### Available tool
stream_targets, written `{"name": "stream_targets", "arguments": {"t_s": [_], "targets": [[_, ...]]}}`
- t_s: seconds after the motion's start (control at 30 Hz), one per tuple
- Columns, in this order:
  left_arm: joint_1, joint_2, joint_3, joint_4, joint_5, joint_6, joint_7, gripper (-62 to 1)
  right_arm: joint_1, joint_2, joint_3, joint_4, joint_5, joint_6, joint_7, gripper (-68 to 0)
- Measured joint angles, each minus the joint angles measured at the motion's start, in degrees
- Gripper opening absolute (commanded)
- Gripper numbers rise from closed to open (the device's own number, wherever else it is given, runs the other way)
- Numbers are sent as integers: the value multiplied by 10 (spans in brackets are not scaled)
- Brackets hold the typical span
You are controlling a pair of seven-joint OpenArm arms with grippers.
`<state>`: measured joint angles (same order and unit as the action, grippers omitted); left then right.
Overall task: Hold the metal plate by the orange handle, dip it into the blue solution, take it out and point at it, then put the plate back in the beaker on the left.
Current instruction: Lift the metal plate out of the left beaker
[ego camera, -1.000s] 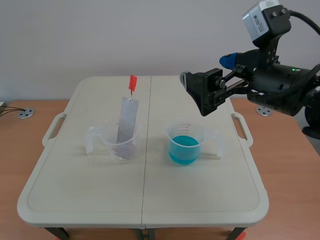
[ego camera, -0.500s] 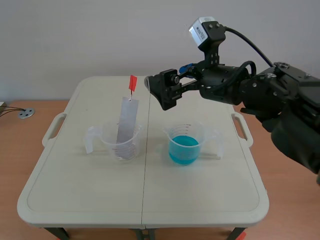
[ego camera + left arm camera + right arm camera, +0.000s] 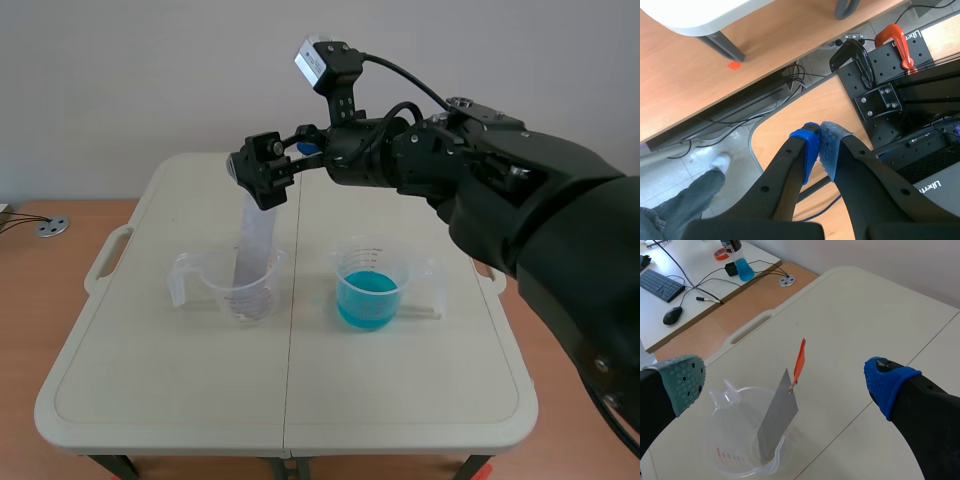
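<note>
There is one table (image 3: 400, 400) and two clear beakers: the left beaker (image 3: 215, 280) and the right beaker (image 3: 372, 262). Only one of the two holds blue solution (image 3: 366, 302). There is one metal plate (image 3: 776, 417), with one orange handle (image 3: 799, 361). Two grippers show, the right gripper (image 3: 786, 384) and the left gripper (image 3: 820, 150), each with two fingers. The side desk has one keyboard (image 3: 662, 285) and one computer mouse (image 3: 673, 315). The left wrist view shows two clamps, an orange clamp (image 3: 895, 42) and a black clamp (image 3: 857, 60), plus one white shoe (image 3: 720, 161).
</note>
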<state>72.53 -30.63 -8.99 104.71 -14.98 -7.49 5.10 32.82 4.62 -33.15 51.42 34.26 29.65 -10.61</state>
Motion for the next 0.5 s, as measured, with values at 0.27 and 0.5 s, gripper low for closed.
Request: {"name": "stream_targets", "arguments": {"t_s": [0.27,0.5], "targets": [[0,0,0,0,0,0,-2,-593,35,-36,-4,-81,0,2,0,-12],[0,0,0,0,0,0,-2,-593,44,-52,-4,-125,-2,13,12,-13]]}}
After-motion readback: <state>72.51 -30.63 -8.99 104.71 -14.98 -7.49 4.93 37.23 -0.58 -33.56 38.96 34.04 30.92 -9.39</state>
